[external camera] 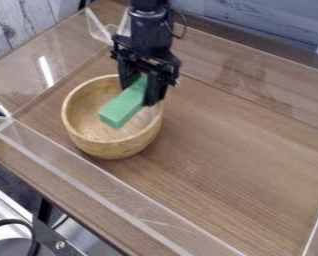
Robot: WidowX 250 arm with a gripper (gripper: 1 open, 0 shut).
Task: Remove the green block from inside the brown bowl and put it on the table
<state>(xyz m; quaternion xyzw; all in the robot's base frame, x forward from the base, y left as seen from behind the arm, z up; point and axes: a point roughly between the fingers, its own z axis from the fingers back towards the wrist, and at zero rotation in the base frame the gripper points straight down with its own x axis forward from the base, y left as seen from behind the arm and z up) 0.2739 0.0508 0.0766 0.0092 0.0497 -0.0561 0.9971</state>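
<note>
The green block (123, 106) hangs tilted over the brown bowl (92, 137), its upper end pinched between the black fingers of my gripper (146, 88), which is shut on it. Its lower end points down-left over the bowl's pale interior, and the block appears lifted off the bowl's bottom. The gripper points straight down above the bowl's far right rim. The bowl stands on the wood-grain table (229, 150) at the left.
Clear acrylic walls (68, 180) border the table along the front and left. Wood-grain tabletop stretches to the right of and in front of the bowl.
</note>
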